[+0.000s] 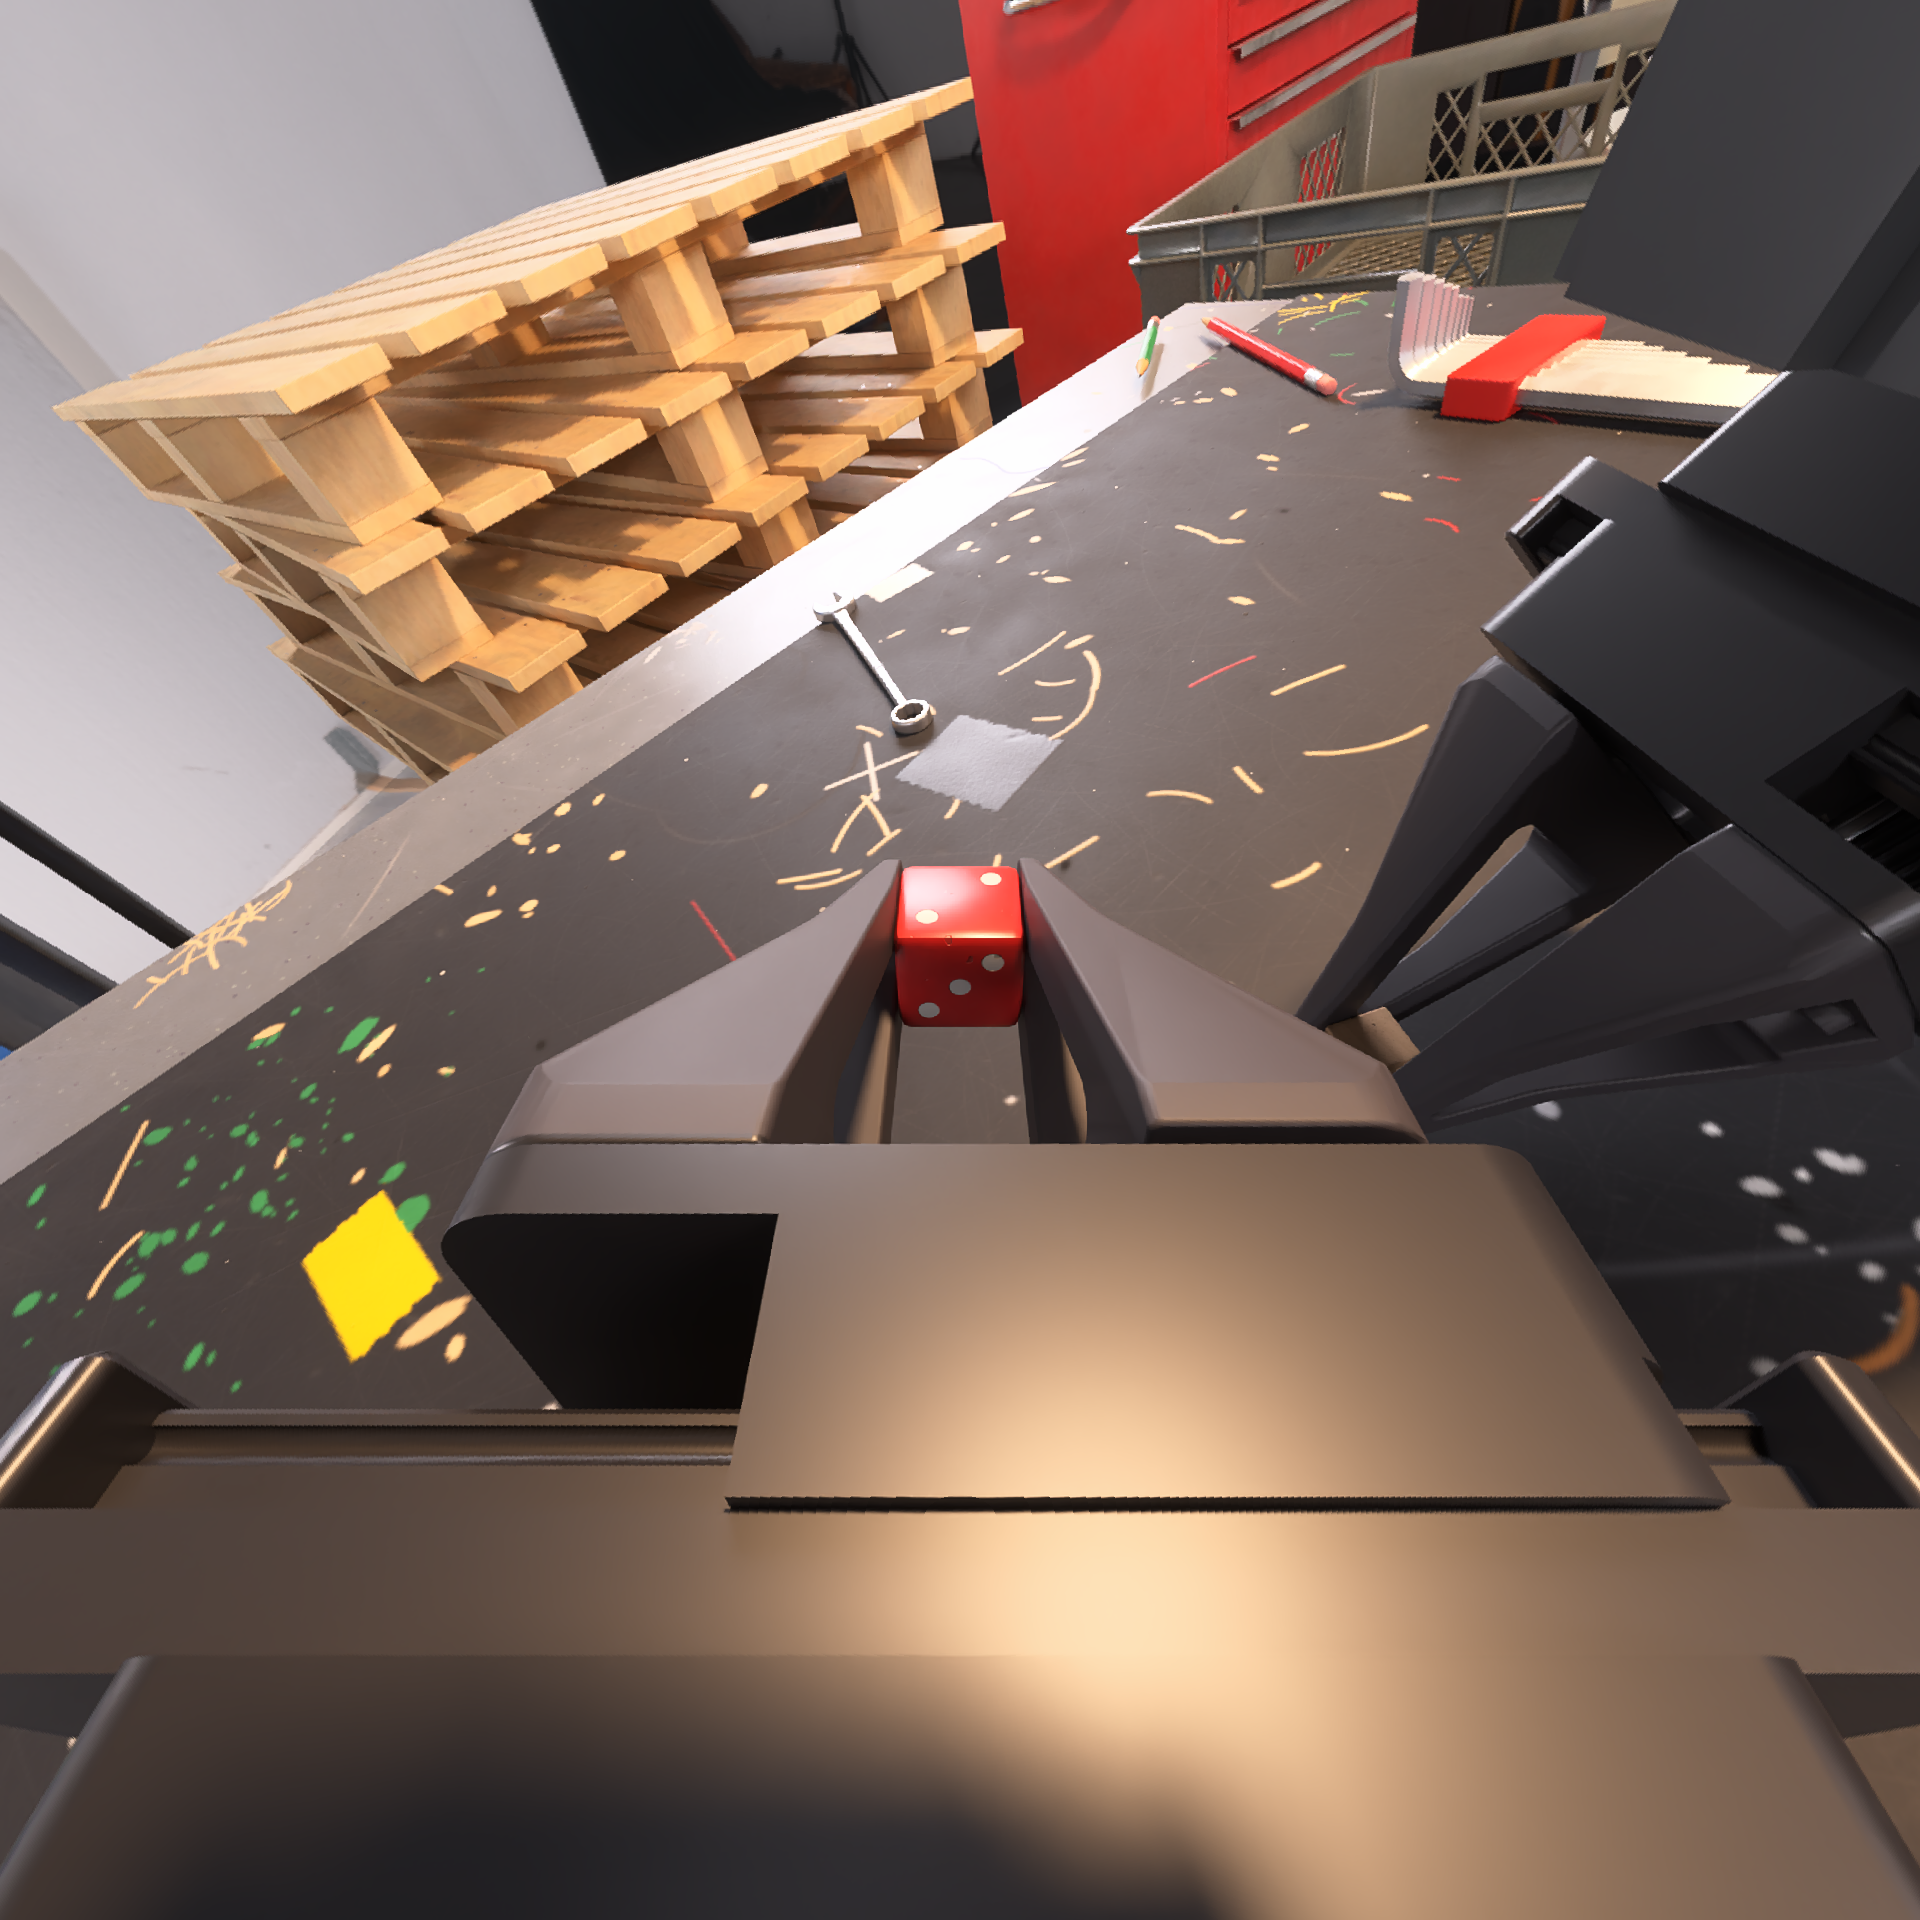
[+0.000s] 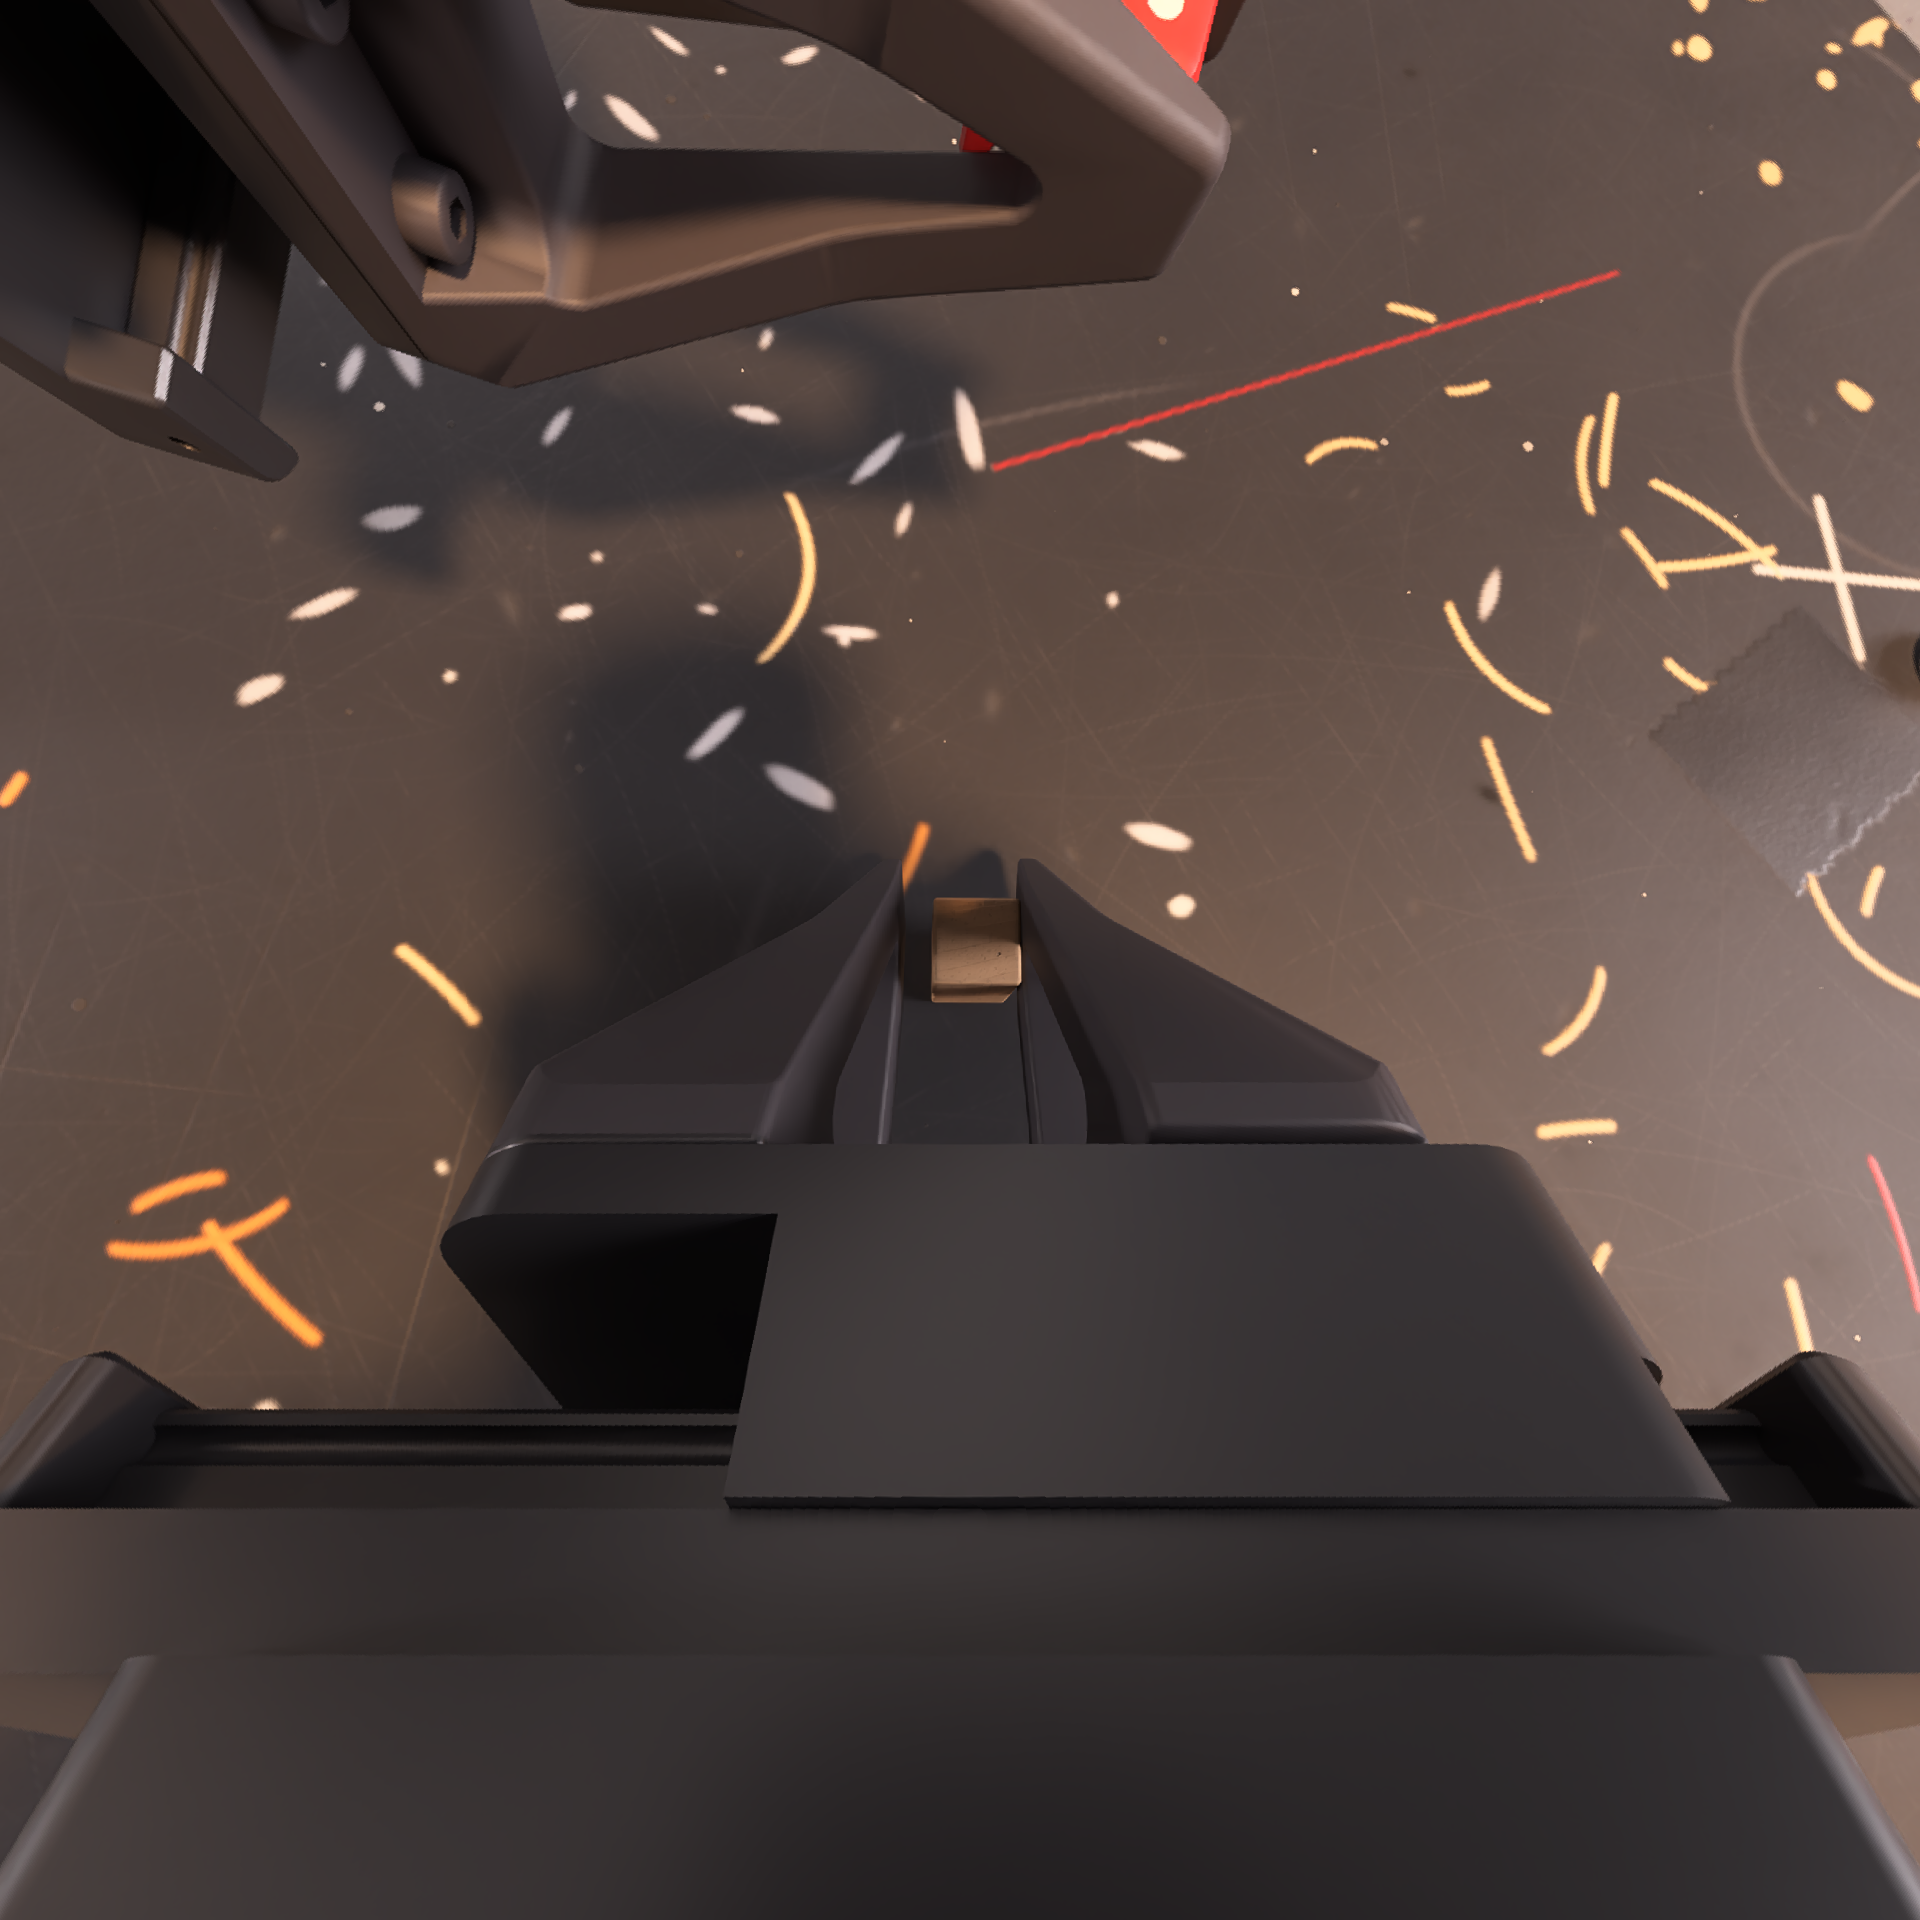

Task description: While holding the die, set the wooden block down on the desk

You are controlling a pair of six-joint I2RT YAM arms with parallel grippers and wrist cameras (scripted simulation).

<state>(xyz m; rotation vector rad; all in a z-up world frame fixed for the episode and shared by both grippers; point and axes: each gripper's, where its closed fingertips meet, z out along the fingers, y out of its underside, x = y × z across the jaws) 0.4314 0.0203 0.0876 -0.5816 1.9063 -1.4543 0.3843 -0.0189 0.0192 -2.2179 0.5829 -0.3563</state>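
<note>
My left gripper [image 1: 958,883] is shut on a red die with white pips [image 1: 958,943] and holds it above the dark, paint-marked desk [image 1: 1195,582]. My right gripper [image 2: 961,883] is slightly open around a small wooden block [image 2: 974,948] and points down at the desk [image 2: 1247,727], a short way above it. In the left wrist view the right gripper [image 1: 1382,997] shows at the right with a bit of the wooden block [image 1: 1377,1034] at its tips. In the right wrist view the left gripper [image 2: 1143,156] fills the top left, with a sliver of the die [image 2: 1169,16] showing.
A metal wrench [image 1: 878,670] and a grey patch [image 1: 977,761] lie mid-desk. A red pencil [image 1: 1273,355], a green pencil [image 1: 1148,343] and a red-and-metal tool [image 1: 1507,364] lie at the far end. A yellow patch [image 1: 369,1273], stacked pallets [image 1: 540,436], a crate [image 1: 1371,197] and a red cabinet [image 1: 1091,156] are nearby.
</note>
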